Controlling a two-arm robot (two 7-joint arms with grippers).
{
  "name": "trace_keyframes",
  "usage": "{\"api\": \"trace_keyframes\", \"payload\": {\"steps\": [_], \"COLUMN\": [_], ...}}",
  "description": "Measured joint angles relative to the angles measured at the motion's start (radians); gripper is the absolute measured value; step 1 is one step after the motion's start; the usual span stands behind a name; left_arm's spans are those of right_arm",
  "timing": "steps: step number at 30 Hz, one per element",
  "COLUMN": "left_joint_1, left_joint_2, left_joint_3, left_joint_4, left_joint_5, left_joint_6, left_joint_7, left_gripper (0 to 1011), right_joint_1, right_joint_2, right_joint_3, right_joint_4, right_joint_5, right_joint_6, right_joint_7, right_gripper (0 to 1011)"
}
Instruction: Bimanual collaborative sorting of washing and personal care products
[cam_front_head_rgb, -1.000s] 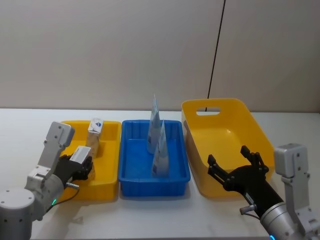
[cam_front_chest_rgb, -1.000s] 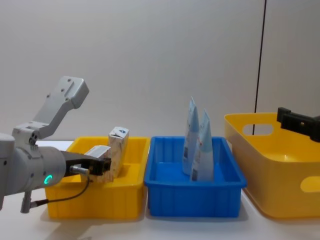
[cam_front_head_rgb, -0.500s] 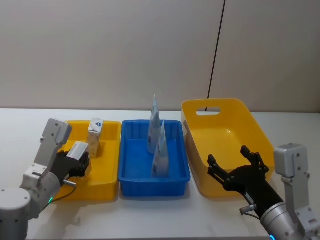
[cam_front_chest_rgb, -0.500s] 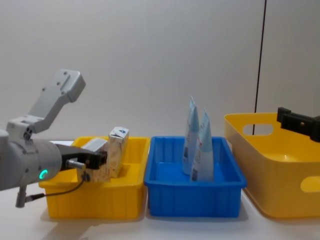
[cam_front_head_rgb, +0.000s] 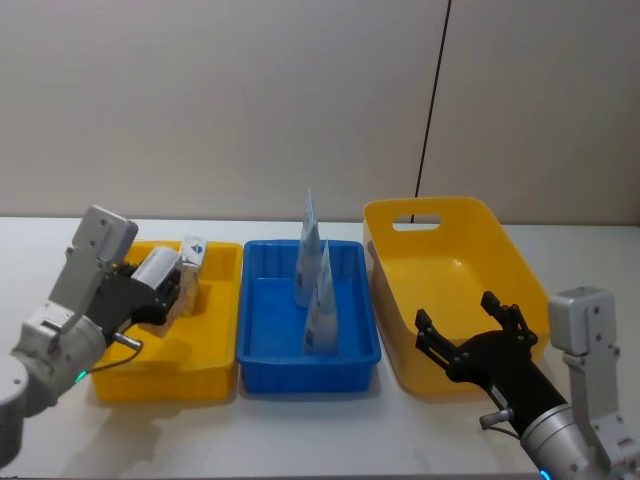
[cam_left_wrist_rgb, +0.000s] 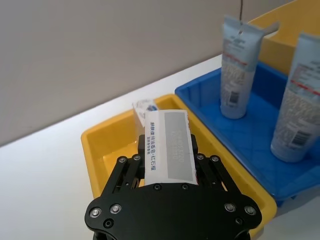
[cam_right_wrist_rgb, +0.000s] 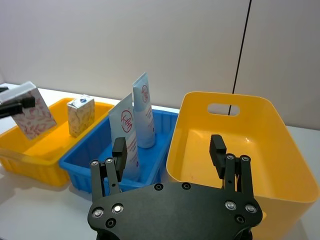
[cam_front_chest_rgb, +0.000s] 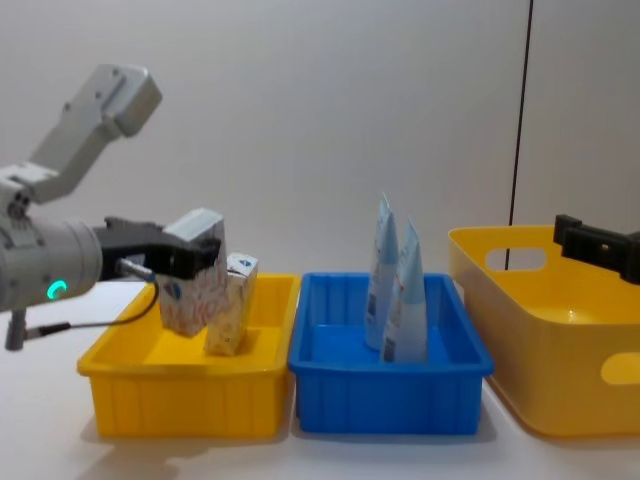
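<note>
Jaws of my left gripper (cam_front_chest_rgb: 190, 258) are clamped across the held box (cam_left_wrist_rgb: 169, 147), white card with a red-orange leaf print. It hangs tilted over the yellow tray (cam_front_chest_rgb: 180, 405). Jaws of my right gripper (cam_right_wrist_rgb: 167, 145) stand wide apart on nothing, parked low before the large yellow bin (cam_front_head_rgb: 470, 212).

Layout, by size:
- The table (cam_front_head_rgb: 300, 430) is white and carries all three containers in a row.
- At my right is the large yellow bin, handled and bare inside.
- In the middle, the blue tray (cam_front_chest_rgb: 390, 405) holds two squeeze tubes (cam_front_chest_rgb: 405, 300), upright with crimped ends up, one just behind the other.
- At my left, the yellow tray holds one standing box (cam_front_chest_rgb: 232, 305) just beside the held box. I cannot tell whether they touch.

Judgement: the step in hand is lifting the held box out of the yellow tray. To do it well:
- Level the box first.
- Shift it clear of the standing box so that one isn't tipped.
- Raise until its base clears the tray rim.
- Don't let the jaws part.

The right arm need not move.
</note>
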Motion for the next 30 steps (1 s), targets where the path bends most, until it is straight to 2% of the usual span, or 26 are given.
{"api": "trace_keyframes", "payload": {"steps": [12,19,30], "left_joint_1": [-0.003,-0.010,-0.029], "left_joint_2": [0.093,0.151,0.222], "left_joint_3": [0.004,0.006,0.012], "left_joint_4": [-0.106,-0.155,-0.199], "left_joint_5": [-0.019,-0.056,-0.118], "left_joint_6": [-0.043,-0.071,-0.113], "left_joint_7": [-0.158,-0.271,-0.432], "left_gripper": [380,380,380], "right_joint_1": [0.000,0.000,0.000], "right_joint_2": [0.000,0.000,0.000], "right_joint_3": [0.000,0.000,0.000], "right_joint_4": [0.000,0.000,0.000], "right_joint_5": [0.000,0.000,0.000], "right_joint_6": [0.000,0.000,0.000], "right_joint_7": [0.000,0.000,0.000], "right_gripper": [1000,1000,1000]}}
